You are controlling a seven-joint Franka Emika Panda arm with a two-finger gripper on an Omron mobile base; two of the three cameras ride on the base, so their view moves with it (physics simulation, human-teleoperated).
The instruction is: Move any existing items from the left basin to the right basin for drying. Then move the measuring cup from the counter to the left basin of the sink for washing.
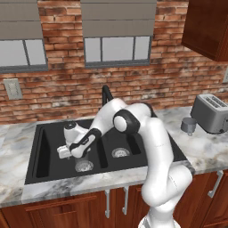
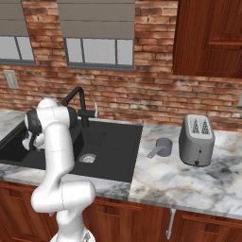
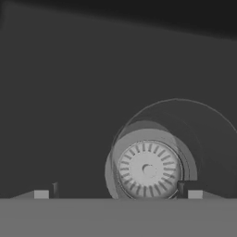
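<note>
Lowered into the left basin (image 1: 49, 153) of the black sink (image 1: 147, 147), gripper (image 1: 67, 153) pointing down just above the left drain (image 1: 84, 166), fingers (image 3: 54, 189) spread wide with nothing between them. Seen from the hand: tips far apart at the bottom edge, and below them a clear glass item (image 3: 173, 146) — round-rimmed, see-through, exact kind hard to tell — lying over the drain so the strainer shows through it, nearer the right fingertip than the left. Not touched by either tip as far as can be told. Right basin (image 1: 129, 147) beside it, bare but for its own drain (image 1: 119, 152). Black faucet (image 2: 78, 105) behind the sink, against the brick wall. Off on the marble worktop (image 2: 189, 184) right of the sink: grey measuring cup (image 2: 163, 147) standing upright, handle toward the sink, just beside the silver toaster (image 2: 196, 140) — well apart from the gripper.
</note>
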